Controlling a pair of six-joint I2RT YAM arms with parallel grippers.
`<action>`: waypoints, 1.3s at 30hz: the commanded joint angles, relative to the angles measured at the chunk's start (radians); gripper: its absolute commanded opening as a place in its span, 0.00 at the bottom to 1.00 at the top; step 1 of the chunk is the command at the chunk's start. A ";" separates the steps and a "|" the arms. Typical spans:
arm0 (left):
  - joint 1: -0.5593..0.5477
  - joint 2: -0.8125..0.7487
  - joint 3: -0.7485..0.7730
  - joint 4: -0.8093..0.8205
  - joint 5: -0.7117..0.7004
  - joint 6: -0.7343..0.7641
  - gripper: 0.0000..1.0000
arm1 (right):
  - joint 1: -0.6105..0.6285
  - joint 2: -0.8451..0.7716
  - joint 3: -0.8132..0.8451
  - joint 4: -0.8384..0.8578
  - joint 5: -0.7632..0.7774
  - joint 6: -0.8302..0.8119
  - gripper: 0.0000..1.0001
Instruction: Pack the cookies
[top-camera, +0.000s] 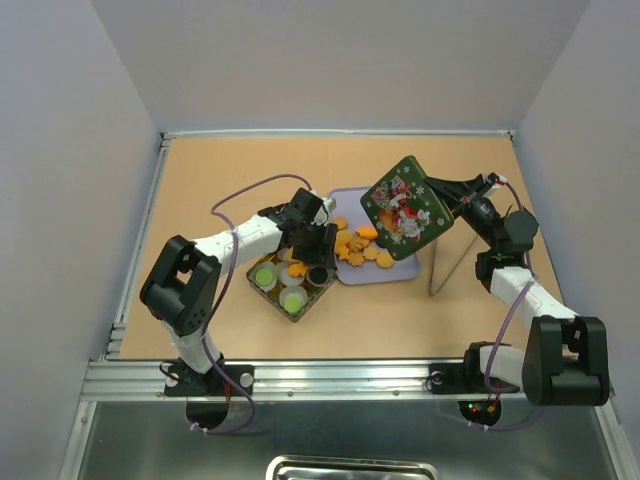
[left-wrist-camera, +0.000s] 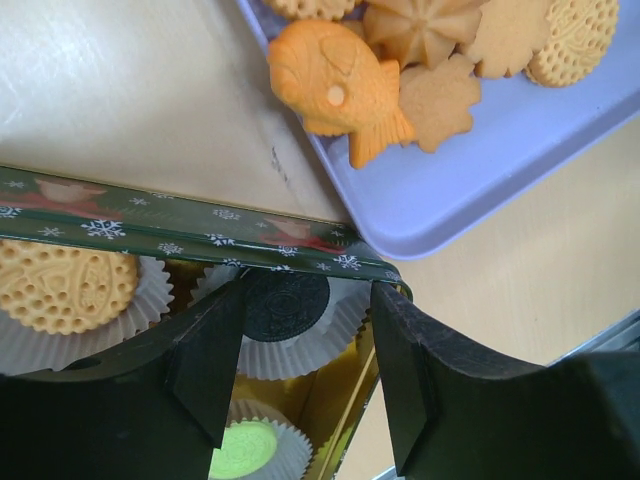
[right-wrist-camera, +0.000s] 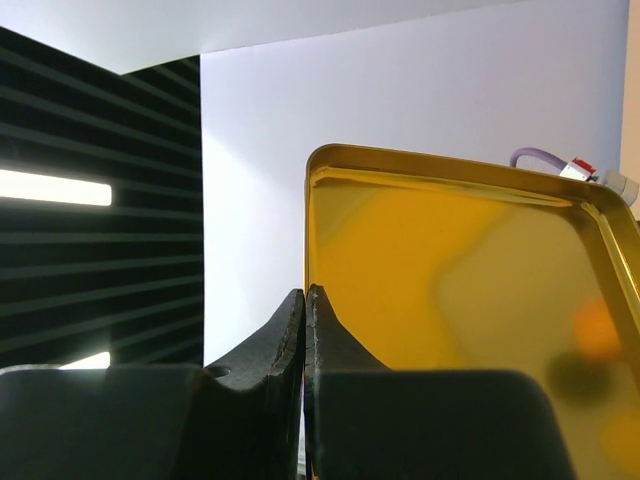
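Note:
Orange cookies (top-camera: 355, 247) lie heaped on a lavender tray (top-camera: 390, 272); in the left wrist view a fish-shaped one (left-wrist-camera: 335, 85) lies among them. A green Christmas tin (top-camera: 272, 297) holds white paper cups with a black cookie (left-wrist-camera: 285, 305), a green one (left-wrist-camera: 245, 450) and an orange round (left-wrist-camera: 60, 285). My left gripper (top-camera: 318, 250) is open and empty over the tin's corner, its jaws either side of the black cookie (left-wrist-camera: 308, 330). My right gripper (top-camera: 440, 197) is shut on the edge of the tin lid (top-camera: 405, 207), held tilted above the tray; its gold inside (right-wrist-camera: 450, 280) shows.
Thin grey tongs lie on the table right of the tray. A raised rim (top-camera: 340, 132) borders the wooden table at the back and sides. The tray's near corner (left-wrist-camera: 420, 210) lies close to the tin's wall (left-wrist-camera: 200, 228).

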 joint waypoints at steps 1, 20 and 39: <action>0.001 0.039 0.069 0.031 0.022 0.004 0.63 | -0.003 0.003 0.032 0.065 -0.005 0.496 0.00; -0.009 0.426 0.619 -0.071 0.031 0.110 0.61 | -0.037 0.071 0.092 0.097 0.010 0.513 0.00; 0.186 0.234 0.609 -0.058 0.074 0.021 0.61 | -0.071 0.107 0.163 0.094 -0.013 0.470 0.00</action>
